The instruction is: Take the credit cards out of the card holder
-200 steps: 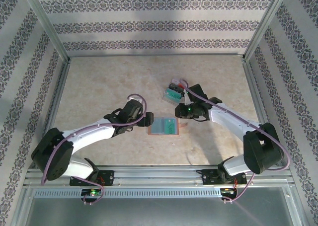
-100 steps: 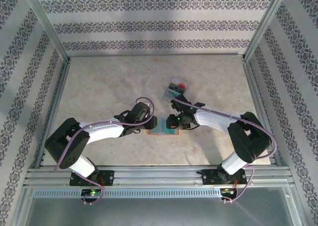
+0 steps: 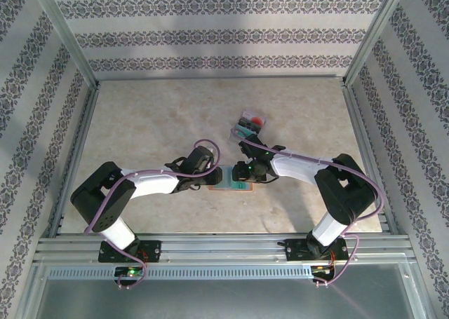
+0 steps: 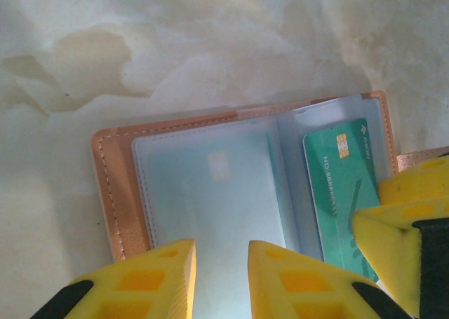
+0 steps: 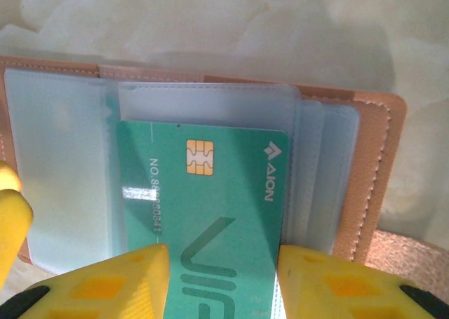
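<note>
Item: one brown leather wallet (image 3: 227, 181), lying open and flat on the desk (image 3: 154, 116) between the two arms, its clear sleeves (image 4: 203, 193) facing up so the contents can be reached from above. Attending, the left claw (image 4: 221, 266): yellow pads a little apart with nothing between them, set at the near edge of one leaf, probably to pin the wallet against sliding; contact cannot be confirmed. Attending, the right claw (image 5: 223, 263): pads apart, one over each long edge of a teal card (image 5: 210, 186) on the other leaf; whether it grips yet, or how far the card is out of its sleeve, is unclear. Also a small pile of coloured cards (image 3: 247, 125) on the desk beyond the wallet, well apart from it, apparently the drop spot. Judged step: drawing out the teal card.
</note>
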Available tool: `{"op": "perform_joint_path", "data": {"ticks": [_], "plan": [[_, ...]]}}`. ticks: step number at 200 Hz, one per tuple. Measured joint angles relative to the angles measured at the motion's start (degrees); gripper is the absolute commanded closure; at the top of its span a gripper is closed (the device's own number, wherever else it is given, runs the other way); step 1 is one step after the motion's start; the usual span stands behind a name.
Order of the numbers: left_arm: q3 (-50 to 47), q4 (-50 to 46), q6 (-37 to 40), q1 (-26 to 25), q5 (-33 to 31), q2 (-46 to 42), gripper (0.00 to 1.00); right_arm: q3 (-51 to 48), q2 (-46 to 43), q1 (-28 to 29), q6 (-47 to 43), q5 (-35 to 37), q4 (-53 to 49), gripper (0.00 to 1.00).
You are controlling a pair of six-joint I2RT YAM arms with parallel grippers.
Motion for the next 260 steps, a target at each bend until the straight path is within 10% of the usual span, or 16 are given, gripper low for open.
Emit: {"op": "perform_joint_path", "data": {"ticks": [260], "plan": [[8.5,-3.7,1.3,-2.9,0.2,8.0,0.84,-14.5,-5.1,-7.1,6.3,-14.9,23.5,0.62]]}}
